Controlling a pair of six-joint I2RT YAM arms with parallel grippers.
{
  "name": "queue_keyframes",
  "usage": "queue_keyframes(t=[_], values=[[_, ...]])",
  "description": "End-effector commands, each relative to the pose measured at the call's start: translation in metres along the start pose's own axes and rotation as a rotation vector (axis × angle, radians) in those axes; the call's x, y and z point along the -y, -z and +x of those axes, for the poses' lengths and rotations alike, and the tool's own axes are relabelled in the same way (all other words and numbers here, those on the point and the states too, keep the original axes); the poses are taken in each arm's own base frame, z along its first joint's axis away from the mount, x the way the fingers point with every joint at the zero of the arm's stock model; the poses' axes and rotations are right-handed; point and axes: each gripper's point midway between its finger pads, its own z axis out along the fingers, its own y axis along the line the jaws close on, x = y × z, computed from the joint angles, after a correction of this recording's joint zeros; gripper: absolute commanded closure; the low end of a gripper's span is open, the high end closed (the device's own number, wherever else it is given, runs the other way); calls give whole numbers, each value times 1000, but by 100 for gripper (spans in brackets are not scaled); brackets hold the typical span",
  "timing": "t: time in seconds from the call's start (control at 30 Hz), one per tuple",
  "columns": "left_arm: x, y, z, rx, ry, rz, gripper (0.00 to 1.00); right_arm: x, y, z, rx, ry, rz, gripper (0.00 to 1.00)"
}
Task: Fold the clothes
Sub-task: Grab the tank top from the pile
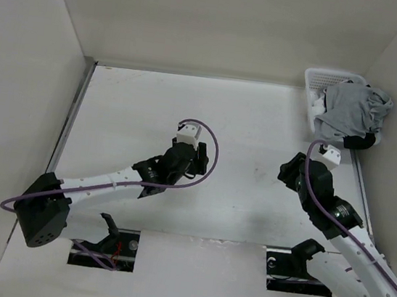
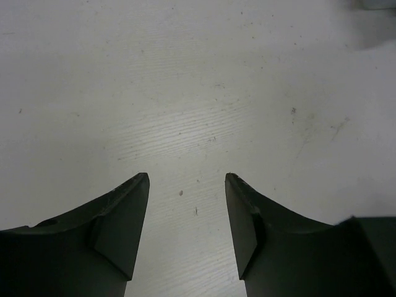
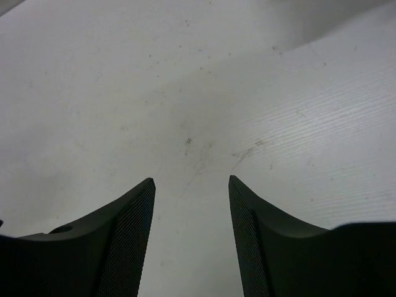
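The clothes, a heather-grey knit garment [image 1: 350,110], lie heaped in a white basket [image 1: 313,87] at the table's back right corner, spilling over its near edge. My left gripper [image 1: 194,160] hangs over the middle of the table, far left of the garment. In the left wrist view this gripper [image 2: 187,179] stands open over bare tabletop. My right gripper [image 1: 292,172] hovers a little in front of the basket. In the right wrist view it [image 3: 192,182] is open too, with only the table between its fingers. The garment shows in neither wrist view.
A black piece of cloth [image 1: 360,143] sticks out under the grey heap at the basket's near side. White walls close the table at the left, back and right. Two cut-outs [image 1: 103,247] [image 1: 292,269] sit at the near edge by the arm bases.
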Motion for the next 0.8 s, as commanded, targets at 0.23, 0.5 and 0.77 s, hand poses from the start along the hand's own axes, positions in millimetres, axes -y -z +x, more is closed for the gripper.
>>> queue_keyframes(t=[0.23, 0.5, 0.77], values=[[31, -23, -32, 113, 39, 121, 60, -22, -6, -36, 103, -40, -91, 75], [41, -19, -18, 157, 9, 193, 98, 10, -42, -117, 228, -104, 90, 100], [20, -30, -3, 134, 35, 147, 60, 114, -129, -217, 341, -258, 364, 78]])
